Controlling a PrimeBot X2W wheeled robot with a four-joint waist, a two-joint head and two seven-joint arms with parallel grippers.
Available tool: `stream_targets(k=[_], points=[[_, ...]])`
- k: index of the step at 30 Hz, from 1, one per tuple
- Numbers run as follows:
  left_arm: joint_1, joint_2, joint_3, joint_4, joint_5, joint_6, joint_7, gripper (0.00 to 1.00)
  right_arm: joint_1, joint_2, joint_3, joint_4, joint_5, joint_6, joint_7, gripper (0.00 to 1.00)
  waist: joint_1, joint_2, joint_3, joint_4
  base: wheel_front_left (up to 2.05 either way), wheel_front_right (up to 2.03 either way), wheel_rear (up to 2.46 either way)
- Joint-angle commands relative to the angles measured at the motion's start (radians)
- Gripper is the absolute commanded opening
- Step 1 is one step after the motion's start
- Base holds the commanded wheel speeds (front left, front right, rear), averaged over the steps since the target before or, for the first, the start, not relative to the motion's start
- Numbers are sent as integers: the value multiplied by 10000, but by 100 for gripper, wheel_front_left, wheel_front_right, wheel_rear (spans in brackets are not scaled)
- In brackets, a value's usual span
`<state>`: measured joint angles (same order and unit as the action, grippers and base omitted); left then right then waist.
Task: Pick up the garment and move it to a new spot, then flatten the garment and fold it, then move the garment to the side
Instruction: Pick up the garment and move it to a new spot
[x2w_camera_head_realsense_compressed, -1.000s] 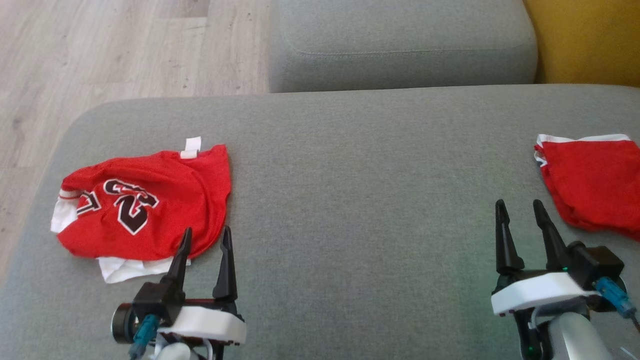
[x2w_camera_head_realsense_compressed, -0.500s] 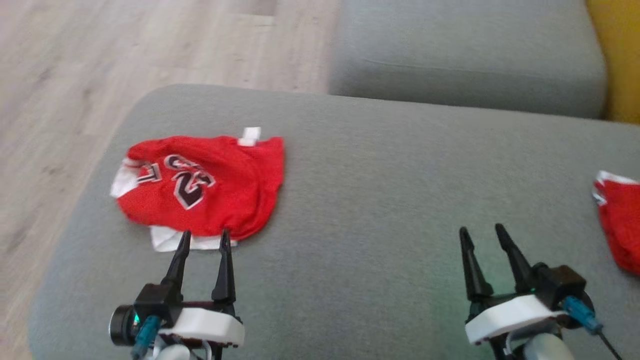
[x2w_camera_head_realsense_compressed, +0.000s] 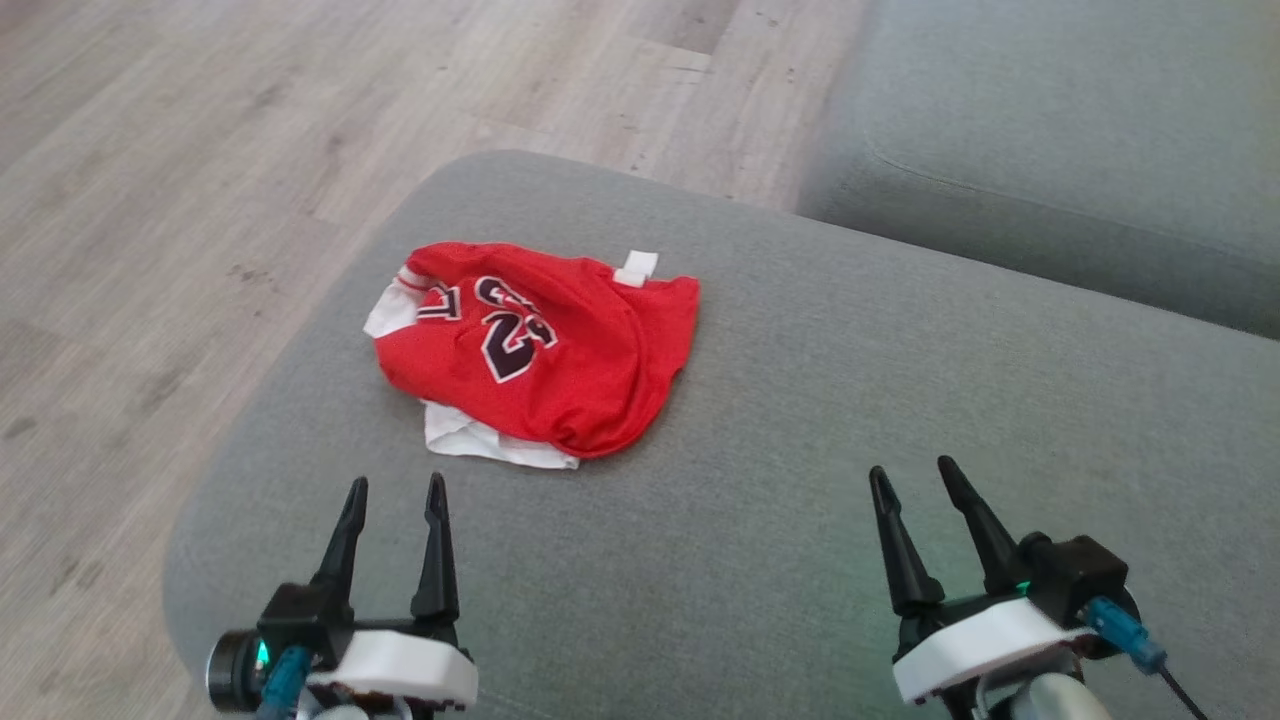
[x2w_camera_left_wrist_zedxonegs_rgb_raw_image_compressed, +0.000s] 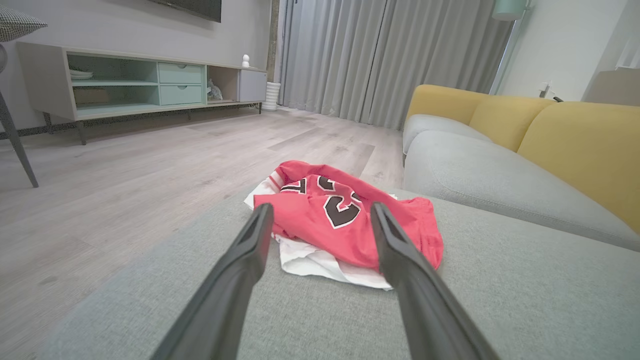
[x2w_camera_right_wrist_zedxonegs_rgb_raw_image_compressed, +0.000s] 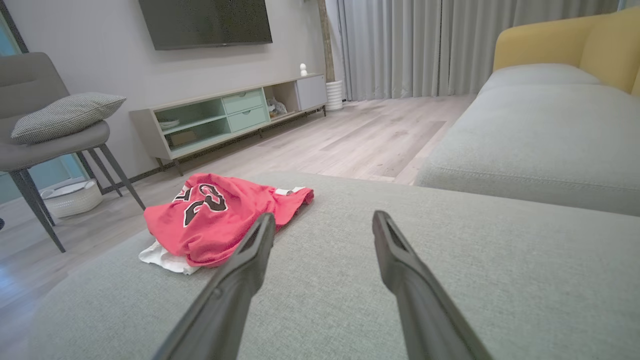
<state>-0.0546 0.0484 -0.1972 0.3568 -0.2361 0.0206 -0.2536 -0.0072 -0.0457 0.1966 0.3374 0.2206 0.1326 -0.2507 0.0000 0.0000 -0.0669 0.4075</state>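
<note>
The garment (x2w_camera_head_realsense_compressed: 540, 350) is a red mesh jersey with black numerals edged in white, white trim at one armhole, a white layer sticking out under its near hem and a small white tag at its far edge. It lies crumpled in a loose heap, number side up, on the grey sofa cushion (x2w_camera_head_realsense_compressed: 800, 450) near the cushion's far left corner, close to the wooden floor (x2w_camera_head_realsense_compressed: 200, 150). In the left wrist view the jersey (x2w_camera_left_wrist_zedxonegs_rgb_raw_image_compressed: 345, 220) sits straight ahead of the left gripper (x2w_camera_left_wrist_zedxonegs_rgb_raw_image_compressed: 321, 207). In the right wrist view it (x2w_camera_right_wrist_zedxonegs_rgb_raw_image_compressed: 220, 215) lies off to the left of the right gripper (x2w_camera_right_wrist_zedxonegs_rgb_raw_image_compressed: 322, 216). Both the left gripper (x2w_camera_head_realsense_compressed: 395, 490) and the right gripper (x2w_camera_head_realsense_compressed: 912, 470) hover over the cushion with fingers spread and nothing between them. Compared with 1 second ago, the whole head view has swung left, away from a second red garment that lay at its right edge. The jersey's heap looks unchanged. The left fingertips, which then overlapped its near hem, now stand apart from it with bare cushion between.
</note>
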Motion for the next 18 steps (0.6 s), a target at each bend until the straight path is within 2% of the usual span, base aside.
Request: stream_targets(k=[1, 7, 12, 18], points=[[-264, 18, 286, -239, 119, -5, -82, 100, -176, -45, 267, -289, 99, -19, -110, 100, 0, 0, -40, 140, 0, 0, 0], [-225, 18, 345, -242, 155, 2, -82, 100, -217, -45, 546, -289, 207, -19, -110, 100, 0, 0, -21, 207, 0, 0, 0], [-375, 20, 310, -182, 218, -82, -82, 100, -298, -45, 586, -300, 215, -19, -110, 100, 0, 0, 194, -46, 0, 0, 0], [-1723, 173, -198, 337, 523, -612, 177, 100, -691, -45, 201, -449, -98, -19, -110, 100, 0, 0, 1087, -652, 0, 0, 0]])
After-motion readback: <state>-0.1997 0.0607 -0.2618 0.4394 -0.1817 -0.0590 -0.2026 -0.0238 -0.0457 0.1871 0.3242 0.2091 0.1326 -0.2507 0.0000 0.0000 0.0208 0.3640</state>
